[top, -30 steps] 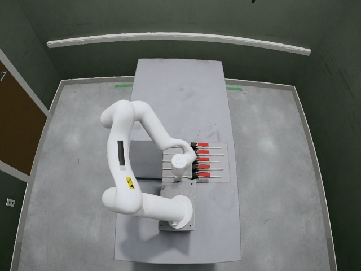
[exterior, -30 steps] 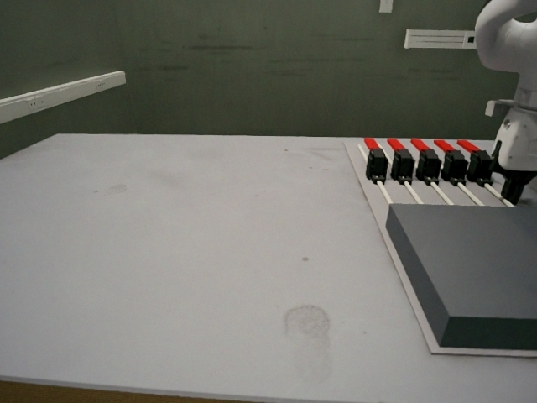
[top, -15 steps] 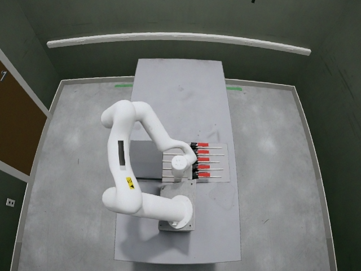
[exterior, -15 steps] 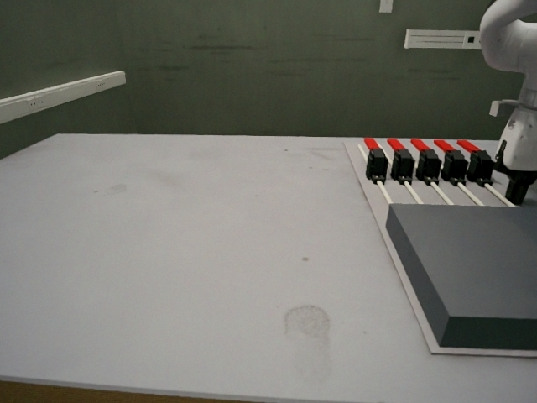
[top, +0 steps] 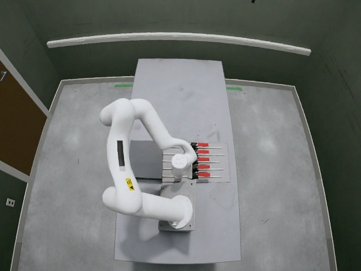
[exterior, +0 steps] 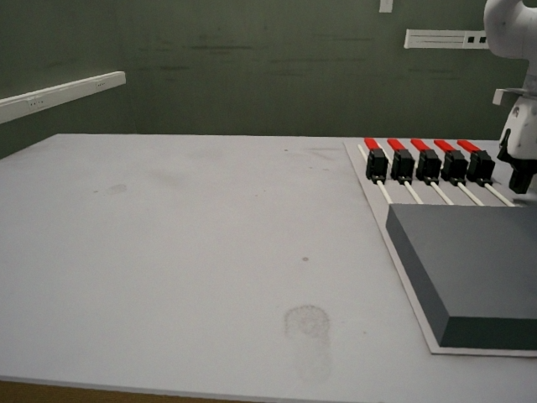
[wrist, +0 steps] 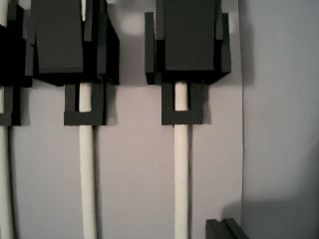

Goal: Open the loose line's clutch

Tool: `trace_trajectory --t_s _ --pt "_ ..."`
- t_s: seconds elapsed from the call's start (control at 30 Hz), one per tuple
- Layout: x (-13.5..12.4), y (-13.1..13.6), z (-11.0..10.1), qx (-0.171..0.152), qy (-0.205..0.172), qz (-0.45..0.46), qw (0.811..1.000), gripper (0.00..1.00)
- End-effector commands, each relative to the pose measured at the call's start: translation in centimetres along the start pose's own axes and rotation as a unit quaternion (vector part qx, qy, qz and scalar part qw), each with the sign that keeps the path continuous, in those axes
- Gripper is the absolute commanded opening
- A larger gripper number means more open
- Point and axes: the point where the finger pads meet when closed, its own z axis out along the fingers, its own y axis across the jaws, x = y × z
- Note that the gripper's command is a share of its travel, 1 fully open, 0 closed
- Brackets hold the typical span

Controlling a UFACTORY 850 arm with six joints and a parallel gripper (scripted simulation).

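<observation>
Five white control lines run from the grey console (exterior: 472, 260) (top: 144, 158) through five black clutches, each with a red lever lying flat. My gripper (exterior: 519, 184) (wrist: 225, 230) is shut on nothing. It hangs low just outside the outermost line (exterior: 498, 195) (wrist: 181, 174), on the side nearest the robot base, a little apart from it. That line runs straight into its clutch (exterior: 480, 166) (wrist: 191, 45) with the lever (exterior: 467, 144) (top: 203, 174). The neighbouring line (wrist: 87, 174) and its clutch (wrist: 62, 40) also show in the wrist view. From above, the wrist hides my fingers.
The console and clutches sit on a thin light grey base plate (exterior: 368, 191) (top: 225, 163) on the table. The robot's base mount (top: 186, 189) stands right beside the plate. The arm reaches over the console.
</observation>
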Motion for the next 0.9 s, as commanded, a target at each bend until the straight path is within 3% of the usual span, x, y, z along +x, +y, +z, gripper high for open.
trace_trajectory --t_s 0.0,0.33,0.67,0.83,0.87 --pt "0.0 0.0 -1.9 0.000 0.000 0.000 1.000 0.00" --pt "0.0 0.0 -5.8 0.000 0.000 0.000 1.000 0.00" --pt "-0.1 -0.1 -6.5 0.000 0.000 0.000 1.000 0.00" --pt "-5.3 -0.4 -9.5 0.000 0.000 0.000 1.000 0.00" --pt "-5.3 -0.4 -9.5 0.000 0.000 0.000 1.000 0.00"
